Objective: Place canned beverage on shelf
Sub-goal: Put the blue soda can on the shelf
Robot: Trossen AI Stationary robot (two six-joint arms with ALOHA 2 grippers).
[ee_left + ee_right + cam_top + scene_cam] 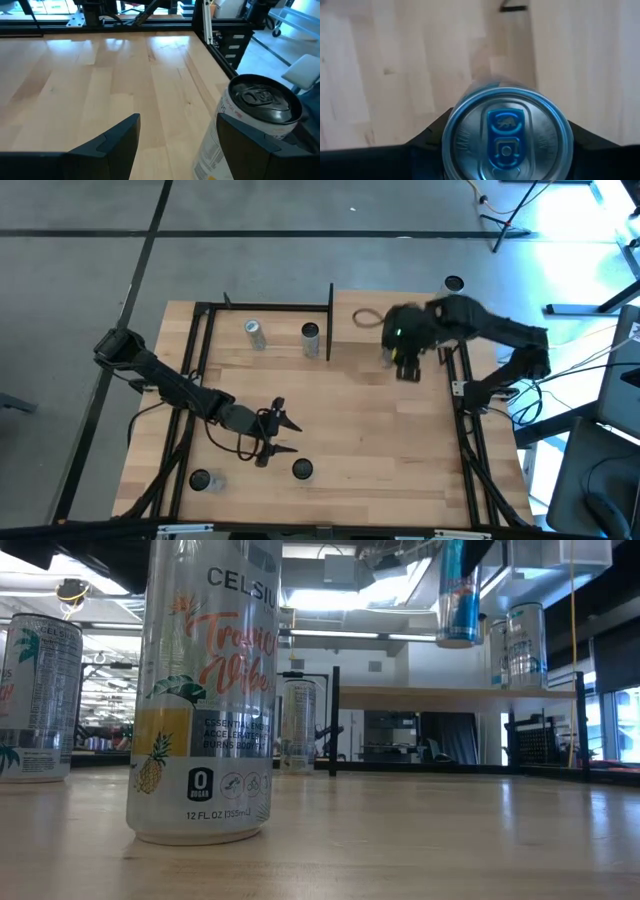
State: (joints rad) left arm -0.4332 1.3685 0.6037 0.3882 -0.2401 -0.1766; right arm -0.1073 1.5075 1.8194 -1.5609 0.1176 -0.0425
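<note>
Blue can point(506, 134), held upright in the right tool point(506, 150), hung in the air above the desk point(350, 440); in the low view it showed high up point(459, 595), clear of every surface. The fingers closed on the can's sides just below its rim. In the high view the right tool point(402, 355) stood between the shelf's point(265, 340) left and right posts.

Step in hand, as judged: the carry, with the can lifted and not yet over the shelf. The board showed in the low view as a pale plank point(455, 697) on black posts, and the can seemed to hang above its level. Two cans already stood on the shelf point(254, 333) point(310, 335). The next move would call for travel to a free part of the board, a level descent until the base met the wood, then release; a tilted can or a brush against a standing can could upset it.

Left tool point(275, 435) waited low over the near desk with its fingers spread wide and holding nothing. A can point(252, 127) stood just beside one finger; whether they touched could not be told. Another can point(201, 480) stood near the desk's front left corner.
</note>
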